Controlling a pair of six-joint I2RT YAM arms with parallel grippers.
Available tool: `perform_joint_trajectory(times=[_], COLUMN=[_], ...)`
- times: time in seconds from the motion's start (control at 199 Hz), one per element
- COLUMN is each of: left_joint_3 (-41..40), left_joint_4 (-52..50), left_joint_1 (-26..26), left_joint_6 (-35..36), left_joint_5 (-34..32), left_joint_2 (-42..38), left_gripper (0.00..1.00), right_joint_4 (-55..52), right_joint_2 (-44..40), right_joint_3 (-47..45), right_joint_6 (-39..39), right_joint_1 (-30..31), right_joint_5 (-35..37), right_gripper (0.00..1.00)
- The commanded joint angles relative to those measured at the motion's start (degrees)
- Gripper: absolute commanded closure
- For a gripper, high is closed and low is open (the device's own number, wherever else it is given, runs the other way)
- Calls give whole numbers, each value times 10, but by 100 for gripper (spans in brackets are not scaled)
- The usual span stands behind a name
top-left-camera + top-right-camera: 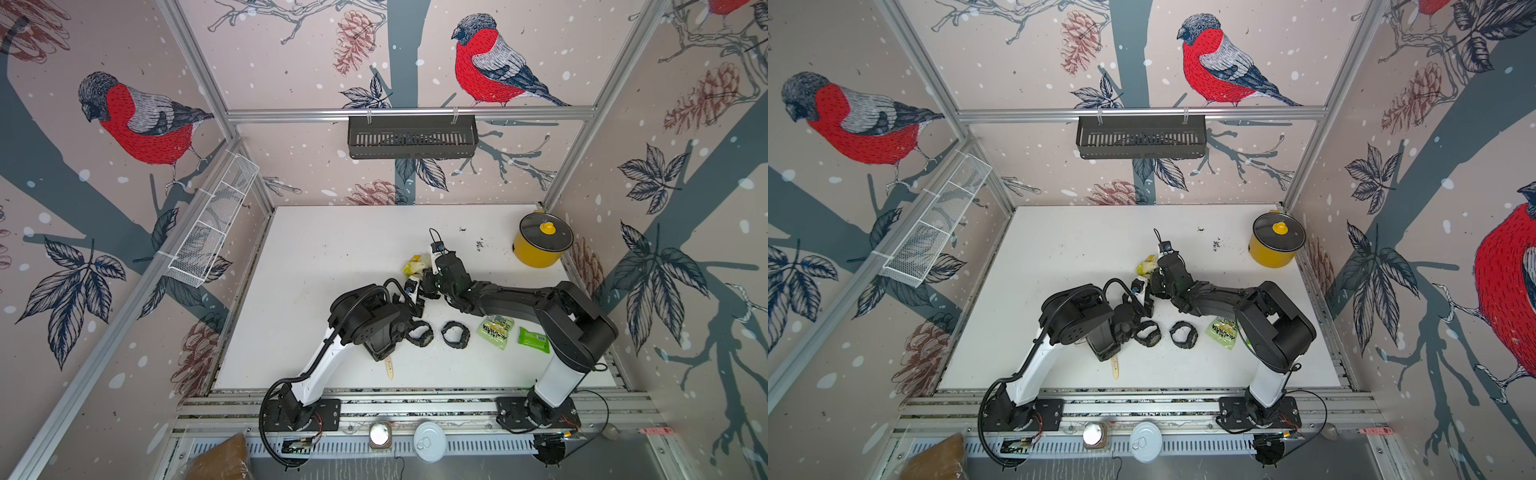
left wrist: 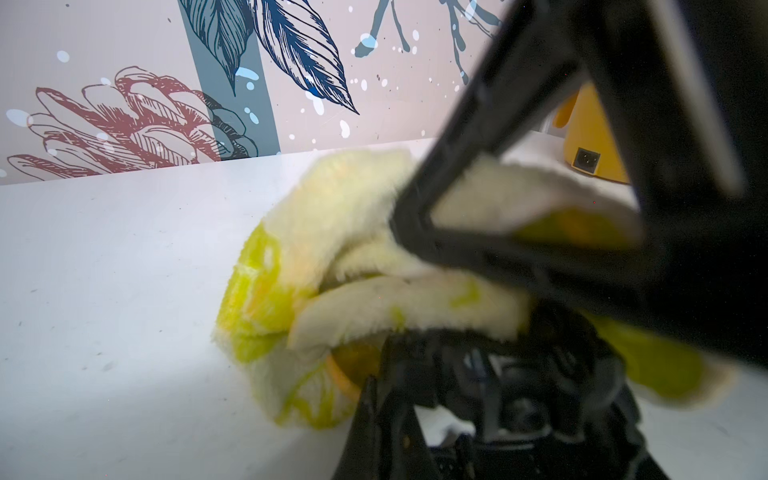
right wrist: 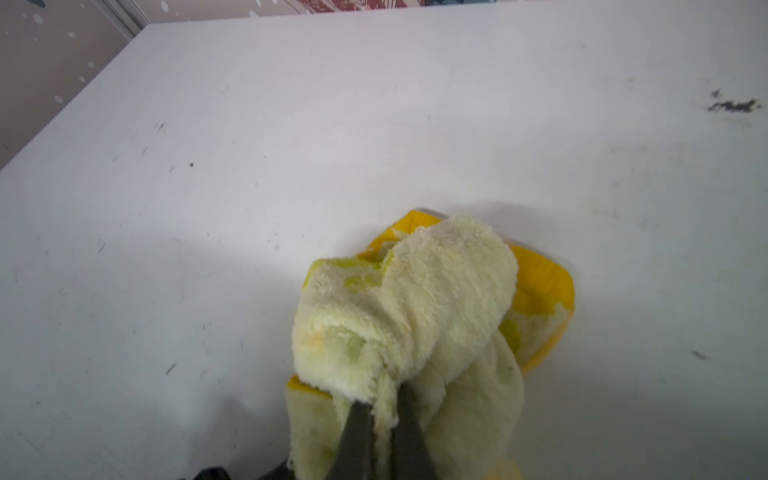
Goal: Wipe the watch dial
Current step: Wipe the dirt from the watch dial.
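Observation:
Two black watches (image 1: 422,334) (image 1: 455,334) lie on the white table (image 1: 316,291), just right of the left arm's elbow. A yellow and cream cloth (image 3: 407,307) is held bunched over the table farther back, also seen in a top view (image 1: 1147,266). My right gripper (image 3: 384,409) is shut on the cloth's near fold. My left gripper (image 1: 420,302) is low between the cloth and the watches, jaws closed on something. In the left wrist view a dark blurred shape (image 2: 519,374) sits beside those jaws; it is my right gripper. No dial is clear in the wrist views.
A yellow pot (image 1: 540,245) with a glass lid stands at the back right. Two green snack packets (image 1: 496,330) (image 1: 533,340) lie under the right arm. A beige strip (image 1: 390,368) pokes out below the left arm. Dark crumbs (image 1: 480,245) dot the table's back.

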Motion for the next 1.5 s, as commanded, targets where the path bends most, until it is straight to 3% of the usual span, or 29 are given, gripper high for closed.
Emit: perform_joint_trajectory(times=[0.0,0.271,0.456,0.722,0.847,1.088,1.278,1.499], left_joint_3=[-12,-2,-4,-6,-6,-6,-4,-6], left_joint_4=[91,60,73,80,80,80,75,79], left_joint_1=[-1,-1,-2,-2,-2,-3,-2,-2], left_joint_6=[-17,-30,-29,-24,-22,-25,-27,-24], left_joint_5=[9,-12,-12,-9,-7,-9,-12,-9], left_joint_2=[24,16,20,23,22,22,21,22], left_gripper=[100,100,100,100,100,100,100,100], right_joint_4=[31,48,31,7,17,32,62,73], right_joint_2=[-8,-35,-104,-173,-153,-36,-46,-138], right_joint_3=[-49,-135,-177,-121,-63,-2,-87,-215], right_joint_6=[19,30,25,1,-2,6,30,71], right_joint_1=[15,19,16,-16,-28,-33,-30,-23], right_joint_5=[-8,14,4,-12,-32,-60,-79,-39], right_gripper=[95,95,95,94,94,95,95,95])
